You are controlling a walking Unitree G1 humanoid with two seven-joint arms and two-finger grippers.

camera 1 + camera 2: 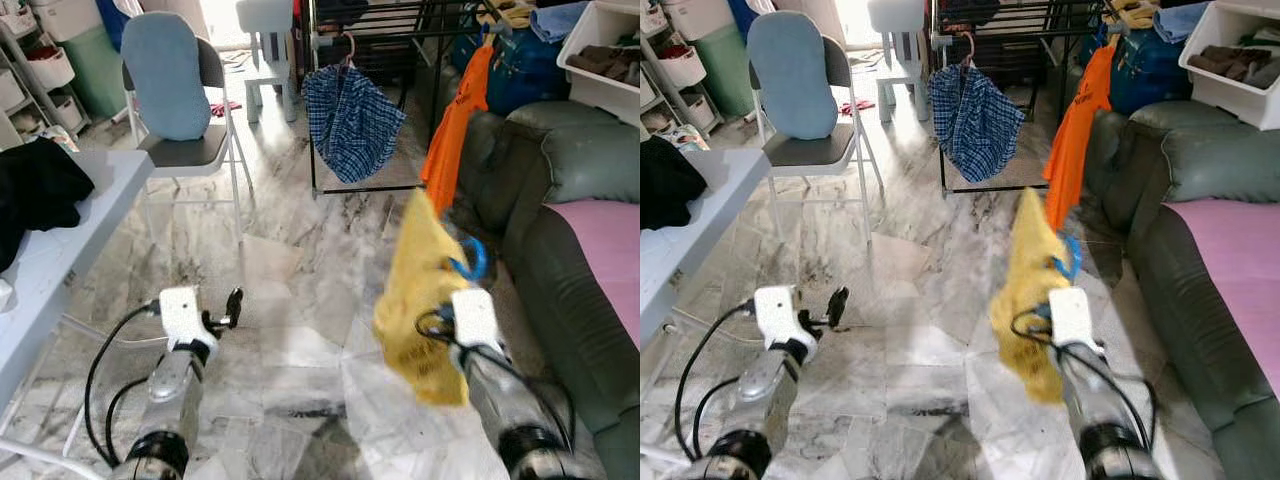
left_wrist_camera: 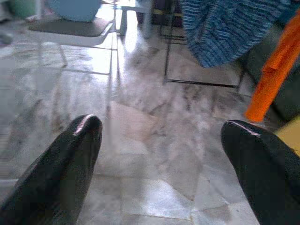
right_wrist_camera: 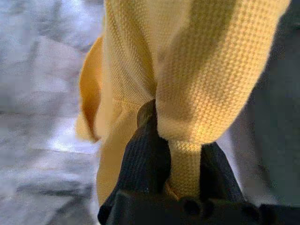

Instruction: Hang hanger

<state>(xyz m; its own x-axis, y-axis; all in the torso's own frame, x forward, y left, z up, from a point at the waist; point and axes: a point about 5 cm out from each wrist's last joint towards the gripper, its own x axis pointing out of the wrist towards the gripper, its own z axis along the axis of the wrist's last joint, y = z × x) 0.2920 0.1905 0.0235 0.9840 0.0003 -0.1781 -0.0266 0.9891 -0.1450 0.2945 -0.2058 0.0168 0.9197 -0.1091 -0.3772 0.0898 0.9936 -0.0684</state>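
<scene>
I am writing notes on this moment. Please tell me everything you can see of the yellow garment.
The yellow garment is a waffle-textured knit cloth, hanging crumpled in mid-air above the marble floor, right of centre. It hangs on a blue hanger, whose hook curves out at its right side. The right claw is shut on a fold of it, the black fingers pressing the fabric between them. It touches nothing else. The orange garment on the rack hangs behind it, apart.

Daylight pours in from the far doorway ahead of me, glaring white off the marble floor [image 1: 300, 300]. My head views are bright but slightly soft. My left wrist view is blurred; the yellow garment [image 3: 187, 70] shows crisp weave close up.
</scene>
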